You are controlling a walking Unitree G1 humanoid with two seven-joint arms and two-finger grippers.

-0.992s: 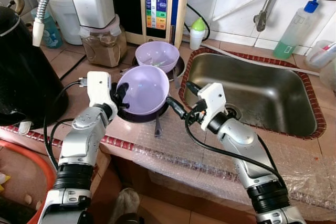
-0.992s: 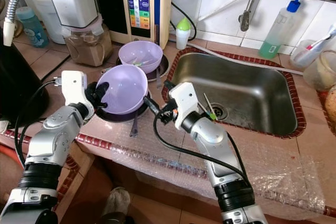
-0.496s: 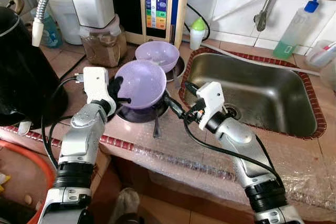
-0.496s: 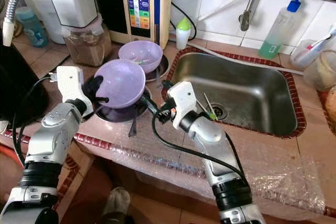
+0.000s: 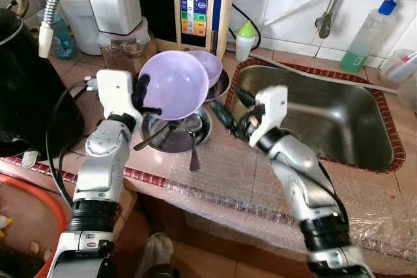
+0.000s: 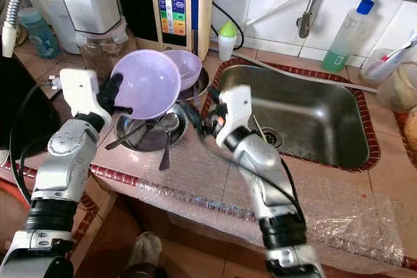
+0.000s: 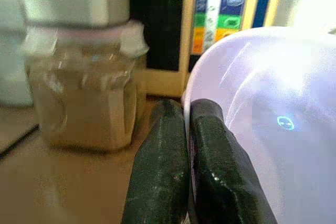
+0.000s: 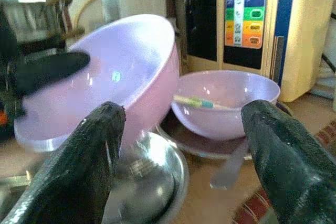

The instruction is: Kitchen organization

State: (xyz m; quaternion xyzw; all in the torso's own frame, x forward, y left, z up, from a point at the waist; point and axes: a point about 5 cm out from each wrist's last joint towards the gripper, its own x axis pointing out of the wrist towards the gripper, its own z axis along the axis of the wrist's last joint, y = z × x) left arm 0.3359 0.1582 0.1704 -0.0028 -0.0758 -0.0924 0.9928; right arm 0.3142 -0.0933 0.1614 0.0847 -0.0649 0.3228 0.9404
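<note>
- Counting from where I stand: two lilac bowls, one steel bowl (image 5: 176, 133) holding a couple of spoons, one sink (image 5: 326, 118) to the right.
- The left gripper (image 5: 141, 97) has its fingers pinched on the rim of the lifted lilac bowl (image 5: 172, 84), tilted on edge above the steel bowl.
- The second lilac bowl (image 8: 226, 100) sits on a dark plate behind, near the water machine (image 5: 199, 4), a small utensil inside.
- The right gripper (image 8: 184, 140) is raised beside the sink's near-left corner, fingers spread wide, holding nothing, pointing at the bowls.
- A brown jar (image 7: 84, 95) stands close behind the lifted bowl; the counter's front edge lies just before the steel bowl.
</note>
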